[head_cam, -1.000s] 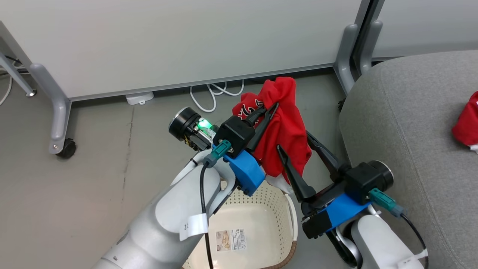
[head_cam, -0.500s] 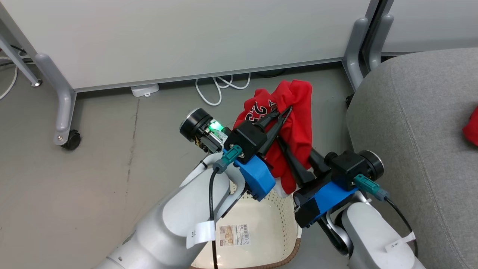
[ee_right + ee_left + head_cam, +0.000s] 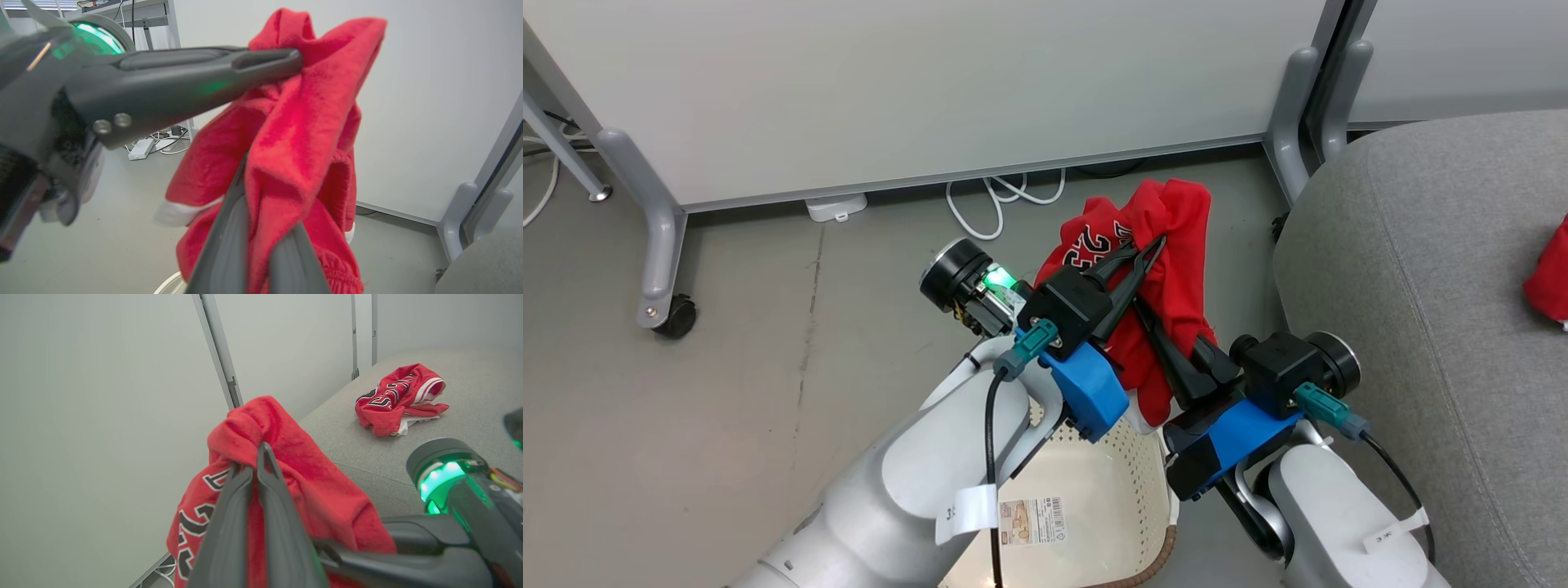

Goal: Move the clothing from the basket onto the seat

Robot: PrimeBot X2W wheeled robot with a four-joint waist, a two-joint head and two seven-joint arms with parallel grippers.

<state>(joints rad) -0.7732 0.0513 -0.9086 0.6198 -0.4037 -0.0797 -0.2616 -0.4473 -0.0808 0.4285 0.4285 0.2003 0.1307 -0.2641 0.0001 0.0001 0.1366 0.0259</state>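
Jerseys number two: one jersey hangs bunched in the air above the single basket, pinched by both grippers; a second jersey lies crumpled on the single seat. The left gripper is closed tight on the hanging jersey's top fold; the right gripper is clamped lower down, one fingertip buried in cloth. The basket is cut off below and partly hidden by the left arm.

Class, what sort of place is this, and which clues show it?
Probably an office or lab: white partition on wheeled legs, loose cables on bare grey floor, plain grey sofa.
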